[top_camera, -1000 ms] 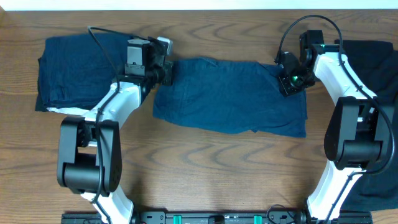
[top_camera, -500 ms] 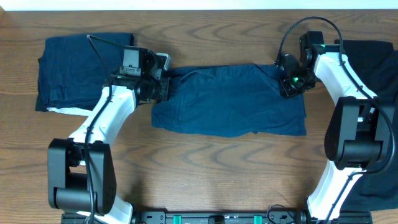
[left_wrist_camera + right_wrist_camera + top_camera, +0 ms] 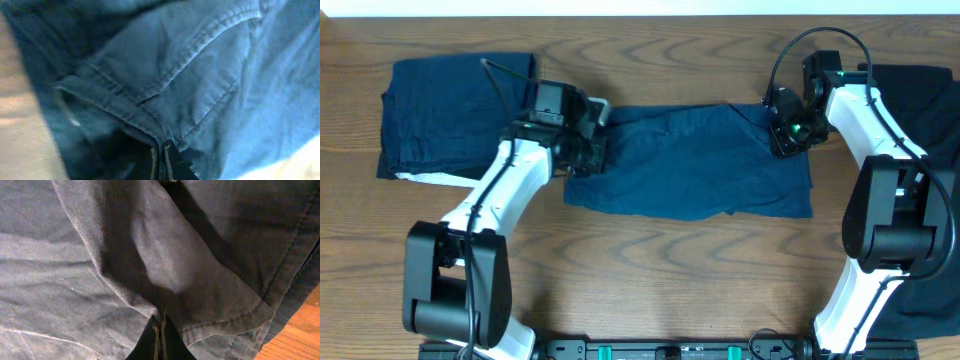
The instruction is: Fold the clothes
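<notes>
A dark navy denim-like garment (image 3: 690, 160) lies spread across the middle of the table. My left gripper (image 3: 592, 150) is at its left end, shut on a stitched seam fold (image 3: 150, 100); the closed jaws (image 3: 160, 161) pinch the cloth. At the garment's upper right corner my right gripper (image 3: 780, 135) is also shut, its jaws (image 3: 160, 332) clamped on a fold of the fabric (image 3: 150, 255) near a hem. Another navy piece of the clothes (image 3: 450, 115) lies folded at far left. A black piece (image 3: 930, 100) lies under the right arm at far right.
The wood table (image 3: 670, 260) shows in front of the garment. Both arm bases (image 3: 670, 350) stand at the near edge. A cable (image 3: 500, 72) loops over the folded navy piece.
My left gripper has moved right and toward the front with the garment's left end, bunching that end inward. The right gripper has stayed put.
</notes>
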